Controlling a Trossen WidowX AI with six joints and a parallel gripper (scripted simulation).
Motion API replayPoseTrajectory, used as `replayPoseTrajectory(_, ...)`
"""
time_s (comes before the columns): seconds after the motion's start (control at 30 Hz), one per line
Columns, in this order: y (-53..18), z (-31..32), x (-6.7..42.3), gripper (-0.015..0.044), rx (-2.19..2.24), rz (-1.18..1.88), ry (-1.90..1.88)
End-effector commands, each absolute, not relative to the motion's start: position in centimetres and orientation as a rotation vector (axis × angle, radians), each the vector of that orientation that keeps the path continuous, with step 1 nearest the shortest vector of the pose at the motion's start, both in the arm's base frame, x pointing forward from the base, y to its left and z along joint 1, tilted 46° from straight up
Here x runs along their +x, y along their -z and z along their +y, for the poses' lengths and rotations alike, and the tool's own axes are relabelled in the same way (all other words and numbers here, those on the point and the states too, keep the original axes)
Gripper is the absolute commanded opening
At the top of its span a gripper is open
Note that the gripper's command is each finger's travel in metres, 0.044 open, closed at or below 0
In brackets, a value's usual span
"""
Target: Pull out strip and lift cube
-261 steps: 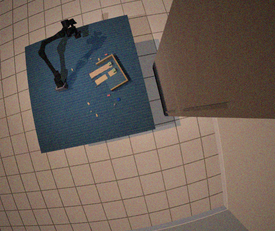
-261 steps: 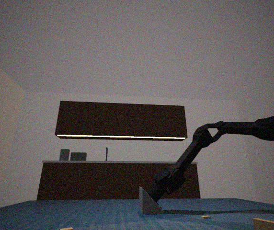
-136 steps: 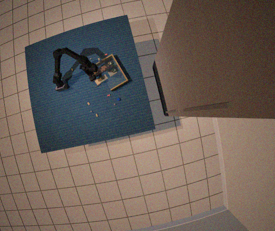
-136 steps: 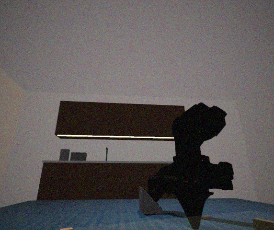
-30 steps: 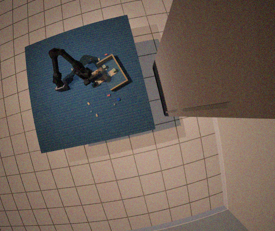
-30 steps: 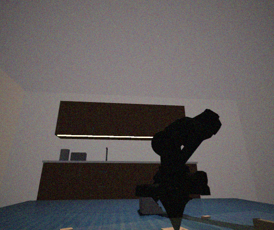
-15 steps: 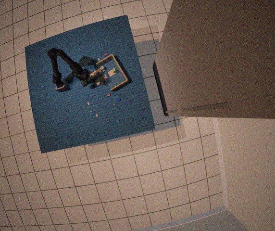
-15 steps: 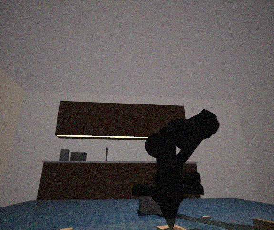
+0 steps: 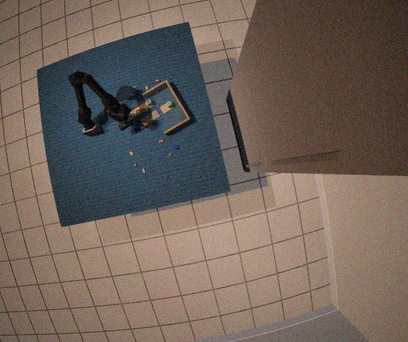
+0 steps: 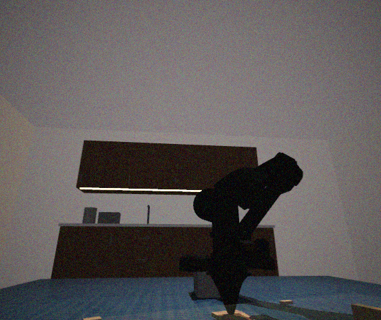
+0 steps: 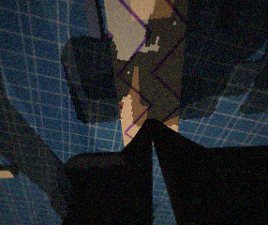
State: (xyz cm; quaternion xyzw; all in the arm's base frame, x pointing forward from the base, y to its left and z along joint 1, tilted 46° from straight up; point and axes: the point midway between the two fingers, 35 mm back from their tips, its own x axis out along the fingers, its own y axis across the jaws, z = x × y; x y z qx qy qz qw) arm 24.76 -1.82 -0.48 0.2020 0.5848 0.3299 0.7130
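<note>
My gripper is shut, its fingertips low at the near end of a tan strip with purple zigzag lines; whether they touch it I cannot tell. Nothing shows between the fingers. In the top view, the arm covers the fingertips. There, one cube with a greenish top stands at the far end of the strips beside the gripper. Another such cube is on a pale strip piece inside the wooden frame. A separate pale piece lies nearer the arm. Labels are not legible; shadows hide breaks in the strips.
A three-sided wooden frame opens toward the arm. Small loose blocks lie outside it on the blue mat: a red one, a blue one, a tan one and a red one near the frame's corner.
</note>
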Motion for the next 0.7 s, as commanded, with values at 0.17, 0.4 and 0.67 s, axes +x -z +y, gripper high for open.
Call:
replayPoseTrajectory(0.17, 1.2, -1.7, 22.7, 0.0, 0.448, 1.323, -0.736)
replayPoseTrajectory(0.4, 1.4, -1.8, 21.7, 0.0, 0.448, 1.324, -0.736)
replayPoseTrajectory(0.67, 1.7, -2.0, 20.5, 0.0, 0.448, 1.324, -0.735)
